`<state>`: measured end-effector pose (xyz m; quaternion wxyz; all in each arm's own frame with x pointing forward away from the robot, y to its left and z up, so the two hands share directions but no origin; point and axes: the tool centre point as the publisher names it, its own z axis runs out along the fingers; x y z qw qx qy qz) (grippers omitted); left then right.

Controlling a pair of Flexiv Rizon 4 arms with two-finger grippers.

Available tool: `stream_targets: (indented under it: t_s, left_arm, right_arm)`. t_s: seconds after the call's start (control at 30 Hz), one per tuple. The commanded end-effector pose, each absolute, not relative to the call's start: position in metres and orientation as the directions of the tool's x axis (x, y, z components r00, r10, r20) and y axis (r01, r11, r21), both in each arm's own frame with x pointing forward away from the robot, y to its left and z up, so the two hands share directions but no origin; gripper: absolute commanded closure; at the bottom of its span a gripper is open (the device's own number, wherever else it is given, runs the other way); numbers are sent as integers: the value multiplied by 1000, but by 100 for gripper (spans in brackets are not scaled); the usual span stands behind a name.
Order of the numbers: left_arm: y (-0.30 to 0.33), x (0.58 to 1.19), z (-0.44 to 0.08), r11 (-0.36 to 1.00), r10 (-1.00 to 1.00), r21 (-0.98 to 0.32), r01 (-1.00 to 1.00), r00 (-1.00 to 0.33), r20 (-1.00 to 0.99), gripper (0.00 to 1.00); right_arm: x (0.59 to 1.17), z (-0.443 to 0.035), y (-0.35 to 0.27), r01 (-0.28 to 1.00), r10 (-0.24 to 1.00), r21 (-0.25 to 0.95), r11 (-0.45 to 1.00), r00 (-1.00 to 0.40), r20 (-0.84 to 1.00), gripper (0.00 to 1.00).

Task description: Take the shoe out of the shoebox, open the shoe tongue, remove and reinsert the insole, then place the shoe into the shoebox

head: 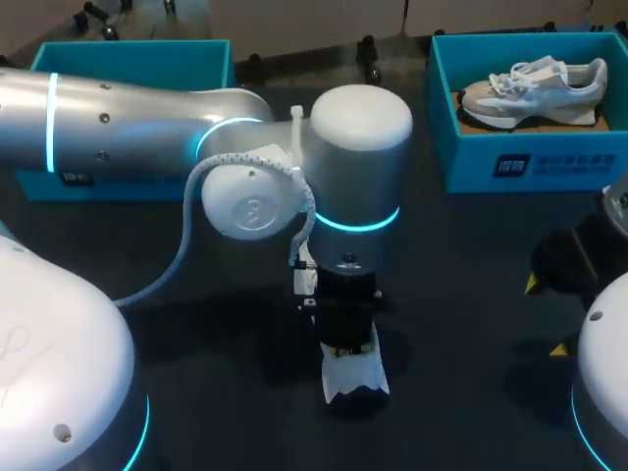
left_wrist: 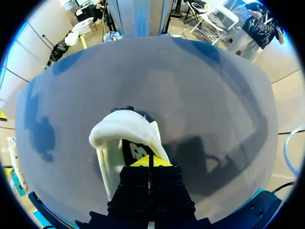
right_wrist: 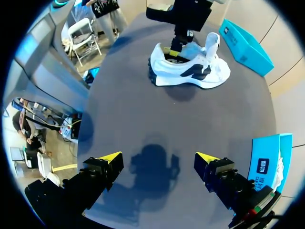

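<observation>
My left tool (left_wrist: 150, 162) was clenched in the opening of the shoe (right_wrist: 190, 71). The shoe stood on its sole mid-desk, out of the shoebox (head: 530, 162). The pinch from above was likely meant to work the insole. My right tool (right_wrist: 157, 164) was released, fingers wide, hovering over bare desk (right_wrist: 143, 109), well apart from the shoe, probably waiting its turn to reach in. The desk was dark, matte and flat. A second shoe (head: 535, 83) lay in that shoebox.
</observation>
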<state>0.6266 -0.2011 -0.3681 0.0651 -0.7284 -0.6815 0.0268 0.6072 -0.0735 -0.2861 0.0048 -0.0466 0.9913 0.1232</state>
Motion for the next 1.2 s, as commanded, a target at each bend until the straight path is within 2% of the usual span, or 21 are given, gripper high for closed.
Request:
stream_targets:
  t_s: [0.03,0.47,0.9,1.2]
  left_arm:
    - [-209,627,-385,-50,993,-133,990,63,96,100]
    - [-202,634,-418,7,995,-143,990,8,103,100]
    - [-212,629,-369,-27,1000,-129,991,28,11,100]
    - [-206,631,-407,0,995,-146,989,15,103,100]
  right_arm:
    - [605,-286,-74,-94,-90,243,966,-996,-25,0]
    - [605,-286,-74,-94,-90,243,966,-996,-25,0]
    - [605,-286,-74,-94,-90,243,966,-996,-25,0]
    - [605,-286,-74,-94,-90,243,966,-996,-25,0]
